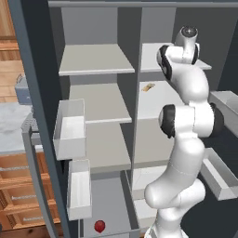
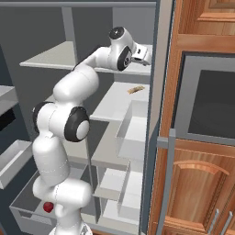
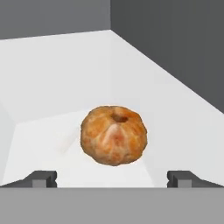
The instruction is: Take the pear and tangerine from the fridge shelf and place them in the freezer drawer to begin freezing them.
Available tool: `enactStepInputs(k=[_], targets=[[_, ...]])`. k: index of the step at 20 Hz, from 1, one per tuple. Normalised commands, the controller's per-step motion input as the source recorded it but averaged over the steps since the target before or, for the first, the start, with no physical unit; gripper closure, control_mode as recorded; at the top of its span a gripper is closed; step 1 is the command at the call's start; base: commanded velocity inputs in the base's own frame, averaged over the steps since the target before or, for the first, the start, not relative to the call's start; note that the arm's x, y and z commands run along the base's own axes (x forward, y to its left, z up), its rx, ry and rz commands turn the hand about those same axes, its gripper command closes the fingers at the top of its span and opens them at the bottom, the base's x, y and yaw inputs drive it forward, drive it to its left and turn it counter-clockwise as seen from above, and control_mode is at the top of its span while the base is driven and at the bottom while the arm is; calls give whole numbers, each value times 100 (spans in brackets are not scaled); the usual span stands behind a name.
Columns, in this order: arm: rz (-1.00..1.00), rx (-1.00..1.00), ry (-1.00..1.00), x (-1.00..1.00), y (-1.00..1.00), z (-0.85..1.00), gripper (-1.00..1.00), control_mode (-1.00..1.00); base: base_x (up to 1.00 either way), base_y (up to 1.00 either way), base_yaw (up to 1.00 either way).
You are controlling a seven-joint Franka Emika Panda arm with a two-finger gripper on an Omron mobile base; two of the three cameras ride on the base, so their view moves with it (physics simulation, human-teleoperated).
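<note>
Hand view: tangerine (image 3: pixel 113 135) on the shelf (image 3: pixel 65 78), dead ahead of the gripper (image 3: pixel 113 178), centred between the two spread fingertips (image 3: pixel 41 178) and just beyond them, not yet touched. Roughly round, so no axis to favour; likely a straight push forward before closing. Well below the tangerine, pear (image 1: pixel 99 226) already in the drawer (image 1: pixel 108 195).

You have a thin, flat, pale grey fridge shelf (image 3: pixel 65 74) carrying a small round orange tangerine (image 3: pixel 113 135), which sits directly on it, well out from the dark grey back corner. One shelf (image 1: pixel 162 100) below, a flat tan-yellow scrap (image 1: pixel 148 87) lies. Lower down, the wide grey freezer drawer (image 1: pixel 109 195) holds a small glossy red pear (image 1: pixel 99 226) on its floor.
</note>
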Motion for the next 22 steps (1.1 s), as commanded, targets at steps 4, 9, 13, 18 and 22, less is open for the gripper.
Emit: enactStepInputs(k=[4, 9, 13, 18, 22], targets=[[0, 0, 0, 25, -1, -8, -100, -100, 0, 0, 0], [0, 0, 0, 32, -8, -2, -100, -100, 0, 0, 0], [0, 0, 0, 38, -10, -2, -100, -100, 0, 0, 0], [0, 0, 0, 27, -10, -7, -100, -100, 0, 0, 0], [0, 0, 0, 20, -1, -14, 100, -100, 0, 0, 0]])
